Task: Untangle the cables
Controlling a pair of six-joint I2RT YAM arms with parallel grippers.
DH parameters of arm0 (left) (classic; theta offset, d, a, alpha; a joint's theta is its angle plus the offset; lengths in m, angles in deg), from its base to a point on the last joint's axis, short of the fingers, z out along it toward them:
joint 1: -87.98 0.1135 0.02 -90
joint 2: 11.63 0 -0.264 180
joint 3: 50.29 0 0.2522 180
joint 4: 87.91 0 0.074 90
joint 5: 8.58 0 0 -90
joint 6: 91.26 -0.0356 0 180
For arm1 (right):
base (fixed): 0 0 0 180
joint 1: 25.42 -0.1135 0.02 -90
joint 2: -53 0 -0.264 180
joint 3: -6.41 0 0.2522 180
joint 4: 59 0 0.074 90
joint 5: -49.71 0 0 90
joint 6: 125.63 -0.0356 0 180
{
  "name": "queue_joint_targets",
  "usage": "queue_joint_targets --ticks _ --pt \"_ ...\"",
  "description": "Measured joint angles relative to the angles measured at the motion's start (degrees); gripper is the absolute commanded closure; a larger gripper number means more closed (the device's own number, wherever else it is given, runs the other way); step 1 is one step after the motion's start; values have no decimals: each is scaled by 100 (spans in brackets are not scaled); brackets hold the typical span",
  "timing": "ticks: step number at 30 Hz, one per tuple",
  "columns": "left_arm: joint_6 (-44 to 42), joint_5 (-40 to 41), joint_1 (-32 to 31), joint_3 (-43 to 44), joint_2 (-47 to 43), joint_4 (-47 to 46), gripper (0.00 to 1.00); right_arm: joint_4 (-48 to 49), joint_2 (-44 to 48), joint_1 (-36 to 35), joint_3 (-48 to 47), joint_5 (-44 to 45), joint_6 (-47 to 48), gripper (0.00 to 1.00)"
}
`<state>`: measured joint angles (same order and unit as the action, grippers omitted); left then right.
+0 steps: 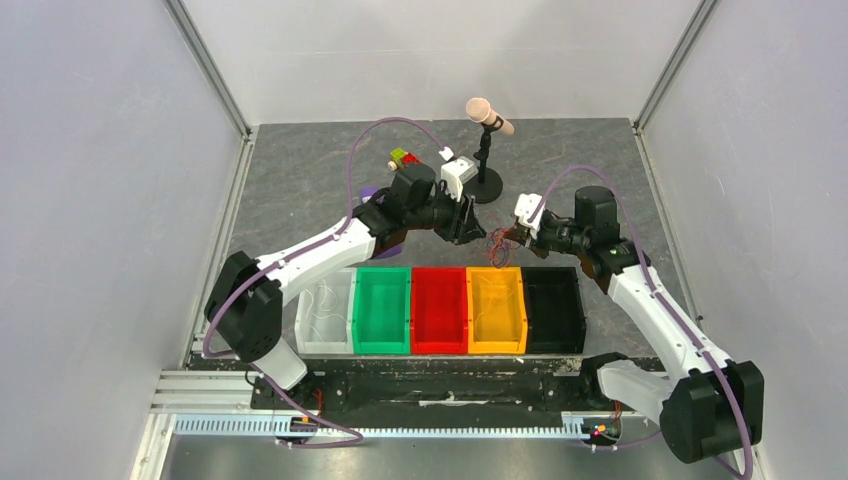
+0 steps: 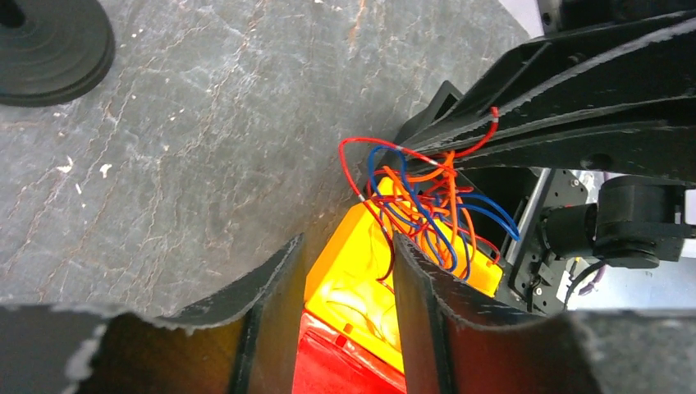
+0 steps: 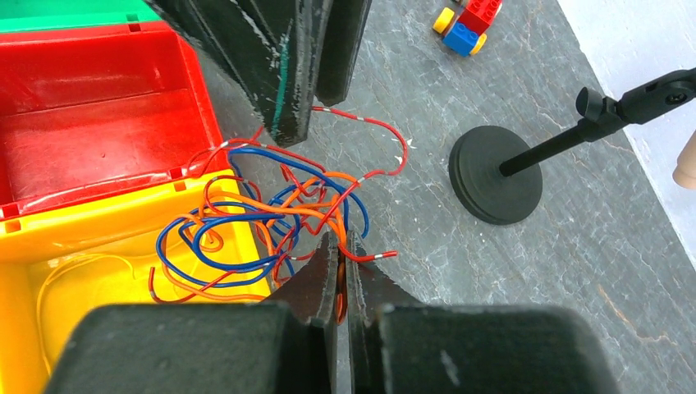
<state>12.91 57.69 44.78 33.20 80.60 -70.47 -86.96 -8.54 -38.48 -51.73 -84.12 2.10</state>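
The cables (image 1: 497, 245) are a tangle of thin red, blue and orange wires, hanging over the far edge of the yellow bin (image 1: 497, 312). In the right wrist view the bundle (image 3: 271, 217) spreads in front of my right gripper (image 3: 341, 242), which is shut on orange and red strands. In the left wrist view the bundle (image 2: 427, 205) hangs just beyond my left gripper (image 2: 349, 242), which is open; one red strand dangles against the inner face of its right finger (image 2: 410, 279). The left gripper's fingers (image 3: 283, 74) stand just above the bundle in the right wrist view.
A row of bins stands at the near side: clear (image 1: 325, 312), green (image 1: 381, 310), red (image 1: 440, 310), yellow, black (image 1: 553, 308). Thin yellow wires (image 3: 82, 271) lie in the yellow bin. A microphone stand (image 1: 487, 185) and toy bricks (image 1: 405, 157) are behind.
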Motion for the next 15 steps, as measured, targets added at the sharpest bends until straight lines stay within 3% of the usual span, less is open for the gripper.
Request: queue_joint_targets --ticks 5,9,11,15 --pt "-22 358 -35 199 79 299 67 17 55 -35 0 15 0 100" --pt "-81 581 -133 463 201 518 60 46 57 -39 0 44 -4 100" --pt "-90 629 -190 566 258 588 62 76 57 -52 2 66 -26 100" --pt "-131 765 -271 688 348 721 96 129 57 -72 2 101 -66 100"
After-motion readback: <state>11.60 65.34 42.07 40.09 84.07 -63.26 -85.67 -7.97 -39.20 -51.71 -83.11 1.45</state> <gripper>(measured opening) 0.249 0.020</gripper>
